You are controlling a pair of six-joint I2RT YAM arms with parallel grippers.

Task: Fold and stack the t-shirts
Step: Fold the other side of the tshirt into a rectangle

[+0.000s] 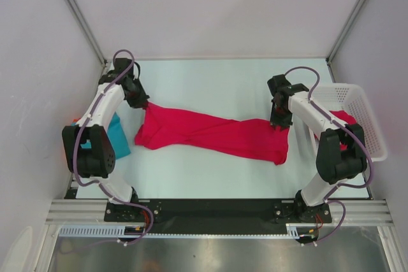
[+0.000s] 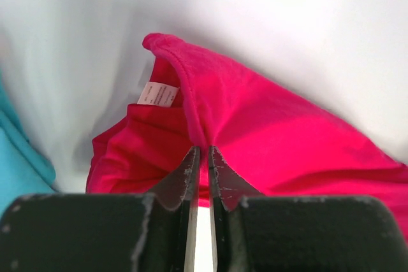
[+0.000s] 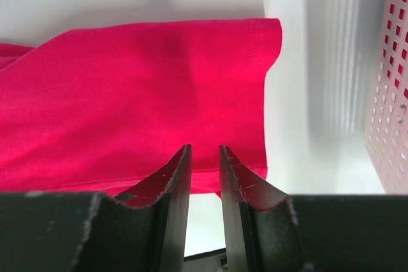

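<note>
From above, my left claw [image 1: 144, 102] sits at the far left end of the red shirt [image 1: 217, 133], which lies stretched in a long, twisted band across the white table [image 1: 210, 81]. My right claw [image 1: 278, 125] sits at the shirt's other end. My own left arm covers much of the teal shirt [image 1: 118, 137] at the table's left edge, so only a strip of it shows. On the right stands the white basket [image 1: 373, 133]. A patch of another red shirt [image 1: 345, 118] shows inside it, and my right arm hides the rest. From this height I cannot read either claw's opening. Through my left wrist camera the fingers [image 2: 185, 179] are pressed almost together with only a thin slit between them. A raised ridge of the red shirt's neck edge runs straight down into their tips, so I take it as pinched there. A small white label [image 2: 157, 95] shows inside the neck, its print too blurred to read. A sliver of teal is cut off at the left border. Through my right wrist camera the fingers [image 3: 172, 176] stand apart with a clear gap. Through that gap I see the shirt's stitched edge and then bare table, with nothing gripped between them. The shirt lies flat just beyond the tips, its hemmed end toward the basket, whose mesh wall is cut off at the right border.
</note>
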